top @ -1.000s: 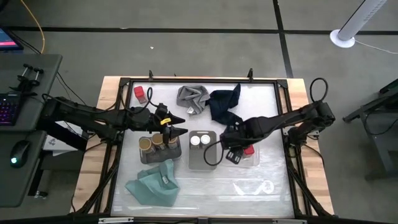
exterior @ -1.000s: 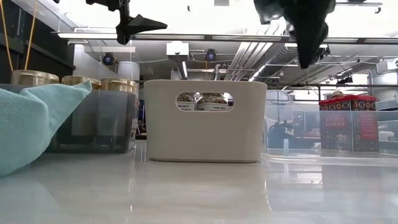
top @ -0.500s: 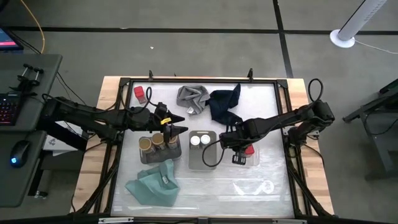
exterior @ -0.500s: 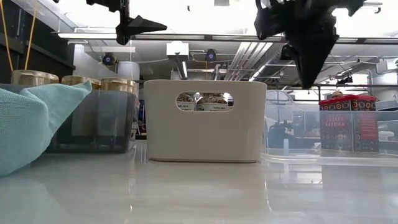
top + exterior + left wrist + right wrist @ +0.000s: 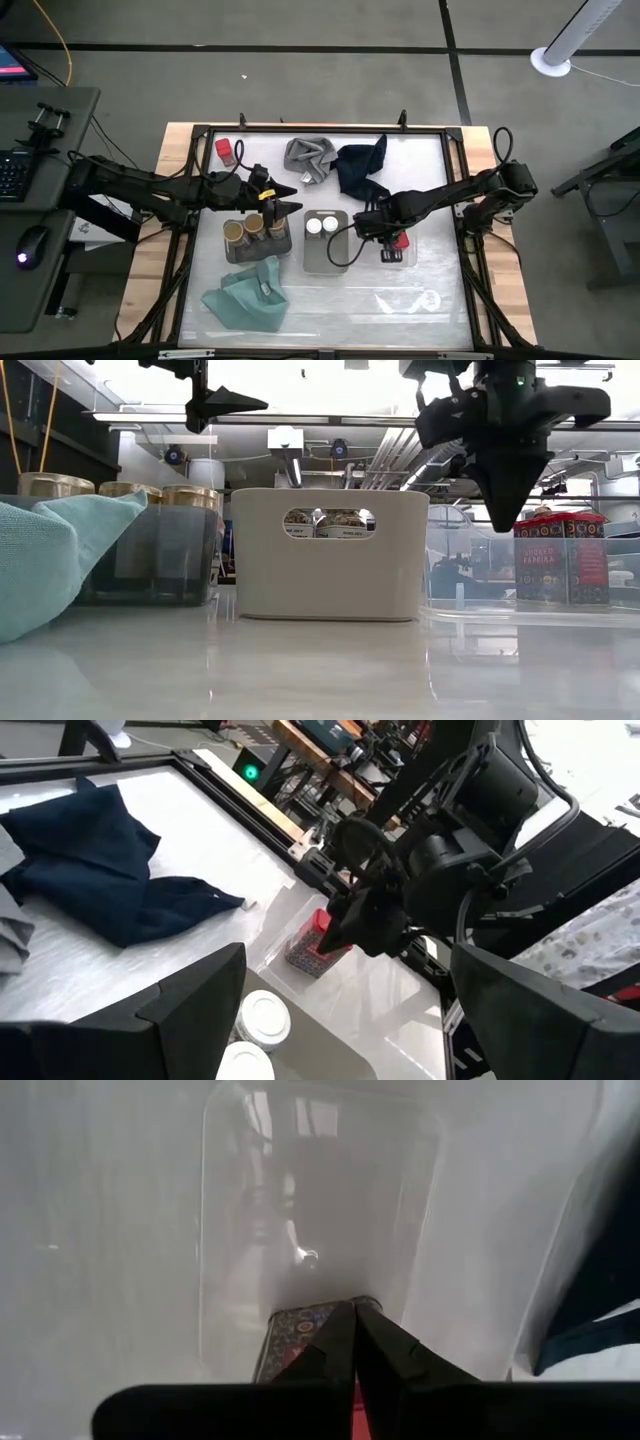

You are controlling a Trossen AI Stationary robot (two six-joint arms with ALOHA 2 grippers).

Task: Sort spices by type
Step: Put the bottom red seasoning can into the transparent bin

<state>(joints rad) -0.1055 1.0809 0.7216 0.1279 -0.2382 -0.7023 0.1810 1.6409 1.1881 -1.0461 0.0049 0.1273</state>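
Your right gripper (image 5: 509, 500) hangs over the clear tray (image 5: 408, 258) at the right of the counter (image 5: 350, 300), its fingers (image 5: 352, 1342) pressed together and holding nothing. The red jar (image 5: 401, 240) in that tray sits just to the right of the tips; in the right wrist view the jar's patterned top (image 5: 300, 1330) shows just past the closed fingers, and from the low view the tips hang slightly below the level of the jar's top, apart from it.

Your left gripper (image 5: 283, 207) hovers over the dark tray (image 5: 234, 255), where three brown-topped jars (image 5: 233, 231) stand in a row. Its fingers are spread wide and it grasps nothing; the low view shows it well above those jars.

Two white-topped jars (image 5: 315, 226) sit side by side in the beige bin (image 5: 325, 262) between the two trays. A second red jar (image 5: 224, 150) stands alone near the far left corner of the counter, well away from both grippers.

A grey cloth (image 5: 308, 157) and a navy cloth (image 5: 360, 167) lie at the back, touching each other. A teal cloth (image 5: 245, 295) lies at the front, against the dark tray.
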